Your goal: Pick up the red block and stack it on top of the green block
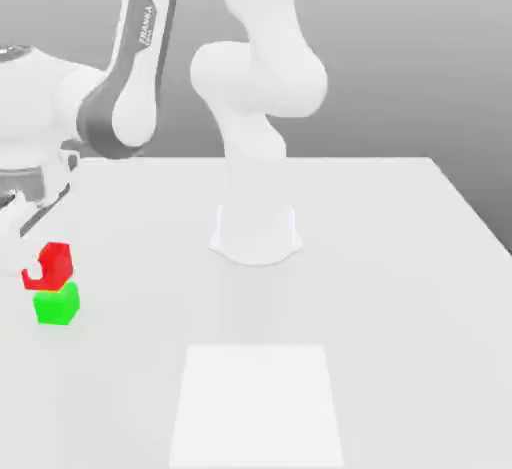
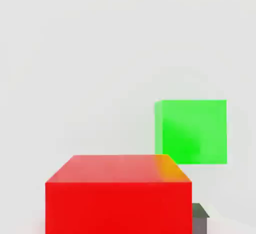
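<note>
The red block (image 1: pixel 58 257) is a small bright cube at the exterior view's left. My gripper (image 1: pixel 45 271) reaches down onto it, and one white finger (image 1: pixel 40 273) covers part of its front face. The jaws are shut on the red block. The hand view shows the red block (image 2: pixel 118 198) close up, with a dark finger pad (image 2: pixel 200 217) against its side. The green block (image 1: pixel 57 305) rests on the table, lower than the red one. In the hand view the green block (image 2: pixel 192 130) lies a short way beyond and to one side of the red block.
The arm's white base (image 1: pixel 256 232) stands mid-table, to the right of the blocks in the exterior view. A paler square patch (image 1: pixel 258 402) marks the white table (image 1: pixel 400 287) near its front edge. The table's far edge runs behind the base.
</note>
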### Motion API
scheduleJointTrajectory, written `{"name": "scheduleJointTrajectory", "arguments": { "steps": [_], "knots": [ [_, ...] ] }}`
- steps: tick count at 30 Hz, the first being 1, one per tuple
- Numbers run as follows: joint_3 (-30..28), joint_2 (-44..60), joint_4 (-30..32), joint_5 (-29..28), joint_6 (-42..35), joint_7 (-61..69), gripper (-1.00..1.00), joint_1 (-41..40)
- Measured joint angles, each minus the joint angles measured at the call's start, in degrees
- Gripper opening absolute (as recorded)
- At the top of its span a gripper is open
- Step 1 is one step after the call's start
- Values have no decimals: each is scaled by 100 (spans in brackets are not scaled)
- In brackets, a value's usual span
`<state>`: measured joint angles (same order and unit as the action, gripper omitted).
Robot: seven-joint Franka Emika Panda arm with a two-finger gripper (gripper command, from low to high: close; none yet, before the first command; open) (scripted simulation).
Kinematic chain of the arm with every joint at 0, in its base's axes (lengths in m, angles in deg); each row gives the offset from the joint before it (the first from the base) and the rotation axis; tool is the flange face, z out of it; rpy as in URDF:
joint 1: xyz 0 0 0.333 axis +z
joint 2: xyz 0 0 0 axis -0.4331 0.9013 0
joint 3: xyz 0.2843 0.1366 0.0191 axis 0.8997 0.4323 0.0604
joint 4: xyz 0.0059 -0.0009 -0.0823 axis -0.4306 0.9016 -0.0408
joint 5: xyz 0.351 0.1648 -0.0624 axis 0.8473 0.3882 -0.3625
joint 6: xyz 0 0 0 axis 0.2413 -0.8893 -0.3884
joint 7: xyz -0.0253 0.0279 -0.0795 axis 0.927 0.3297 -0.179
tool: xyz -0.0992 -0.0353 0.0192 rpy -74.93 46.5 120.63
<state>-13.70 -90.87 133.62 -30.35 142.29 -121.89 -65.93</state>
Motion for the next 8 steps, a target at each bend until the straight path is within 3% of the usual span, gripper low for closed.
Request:
{"name": "scheduleJointTrajectory", "arguments": {
  "steps": [5, 6, 8],
  "knots": [
    [155, 925, 1, 775, 892, 429, -100, -95],
    [222, 1061, -5, 895, 1017, 513, 100, -138],
    [223, 1061, -5, 895, 1017, 513, 100, -138]
  ]
}}
